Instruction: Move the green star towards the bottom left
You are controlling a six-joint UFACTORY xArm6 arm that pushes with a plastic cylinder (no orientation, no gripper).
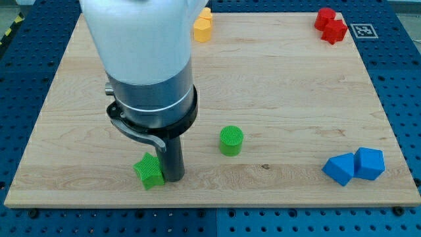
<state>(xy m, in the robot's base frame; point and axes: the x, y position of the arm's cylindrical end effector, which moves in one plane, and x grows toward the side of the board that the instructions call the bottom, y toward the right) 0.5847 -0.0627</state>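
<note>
Green star [149, 171] near table [276, 99] bottom-left, touching my tip [173, 178] on tip's left side. No jaws on rig: nothing grasped, push only. Push leftward-downward.

Green star [148, 171] lies flat near the board's bottom edge – left of centre

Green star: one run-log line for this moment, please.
tip: touching green star, on its right | star: near board's bottom left | green cylinder: apart, to the right
</note>
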